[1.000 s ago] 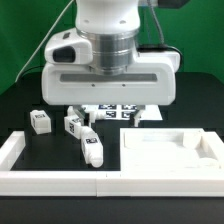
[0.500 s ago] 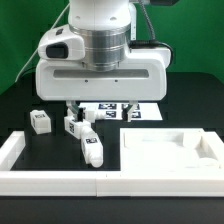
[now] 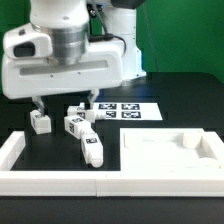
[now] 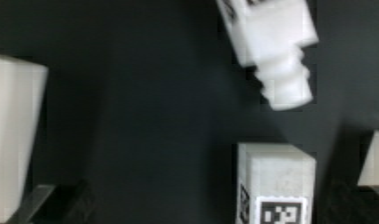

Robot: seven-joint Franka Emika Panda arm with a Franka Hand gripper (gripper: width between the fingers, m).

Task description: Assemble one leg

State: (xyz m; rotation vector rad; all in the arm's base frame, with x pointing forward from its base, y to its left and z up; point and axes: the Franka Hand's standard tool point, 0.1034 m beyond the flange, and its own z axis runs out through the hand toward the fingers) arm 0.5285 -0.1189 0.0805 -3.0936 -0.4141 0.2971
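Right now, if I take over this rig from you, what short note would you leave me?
Gripper: open, holding nothing, above the loose legs.
Legs: all loose on the black table. Left leg, middle leg and front leg, which lies flat.
Panel: on the exterior view's right, no leg in it.
Done: nothing gripped or fitted yet.
Left: grasp one leg, carry it to the panel and fit it.

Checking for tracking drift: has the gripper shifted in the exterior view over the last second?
Yes. The gripper has moved toward the exterior view's left, away from its earlier spot over the marker board.
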